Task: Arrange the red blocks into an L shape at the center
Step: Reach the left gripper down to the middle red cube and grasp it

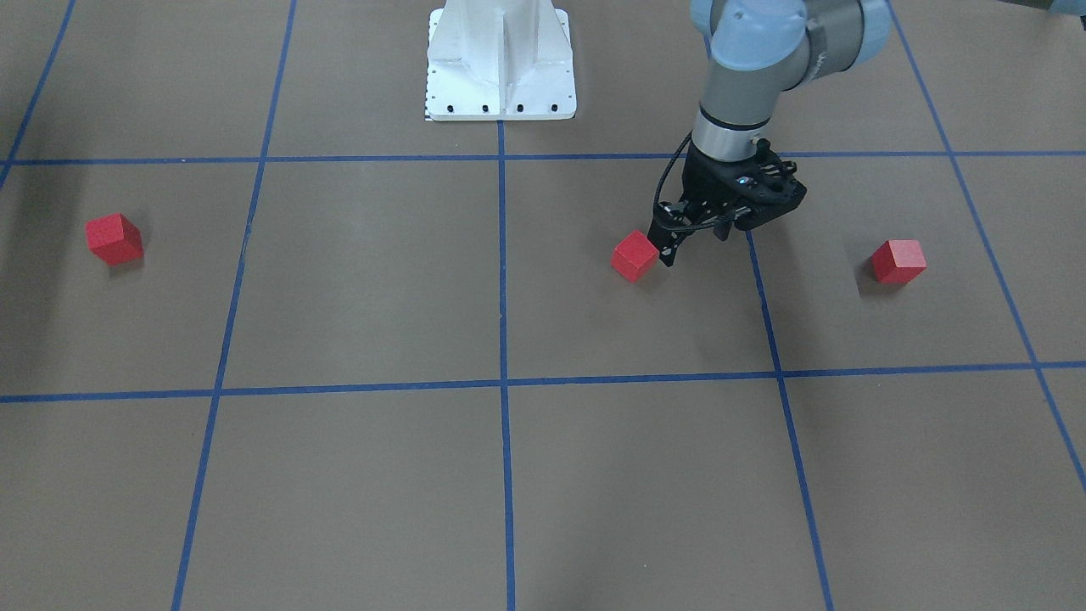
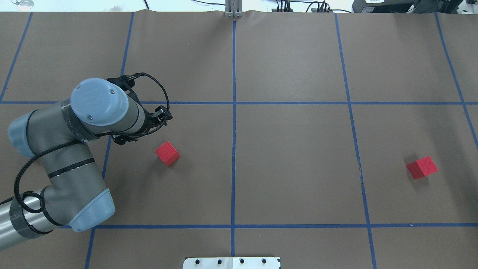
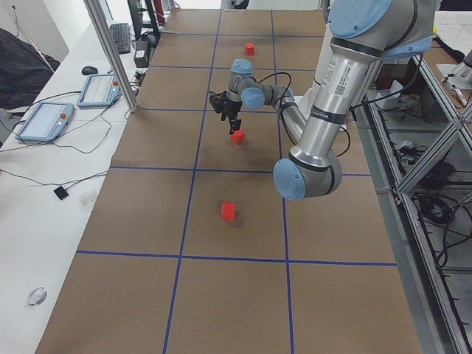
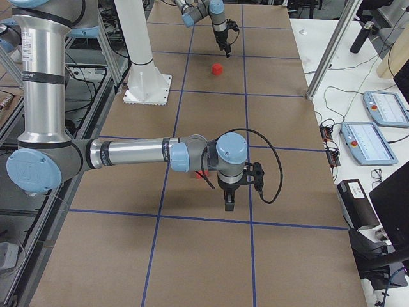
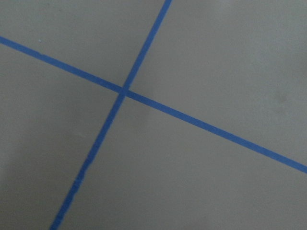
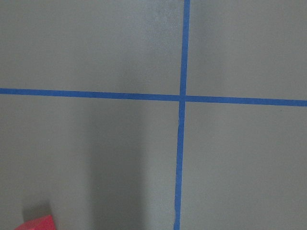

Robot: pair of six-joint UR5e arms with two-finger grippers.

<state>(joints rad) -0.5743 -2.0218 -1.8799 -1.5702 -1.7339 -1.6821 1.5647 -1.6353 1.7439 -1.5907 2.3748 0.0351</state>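
Three red blocks lie apart on the brown table. The middle one (image 1: 635,255) (image 2: 167,153) (image 3: 237,136) sits just left of centre on the robot's side. My left gripper (image 1: 696,244) (image 2: 149,125) hangs above and to one side of it, open and empty, with the block outside its jaws. A second block (image 1: 898,260) (image 3: 228,212) lies further to my left, hidden under the arm in the overhead view. The third (image 1: 113,238) (image 2: 422,167) lies far to my right. My right gripper (image 4: 229,199) shows only in the exterior right view, above that block (image 4: 203,174); I cannot tell if it is open.
Blue tape lines divide the table into large squares. The white robot base plate (image 1: 501,76) (image 2: 231,262) stands at the table's middle edge. Control tablets (image 3: 44,122) (image 4: 377,105) and a metal post (image 4: 332,48) stand on the white side bench beyond the mat.
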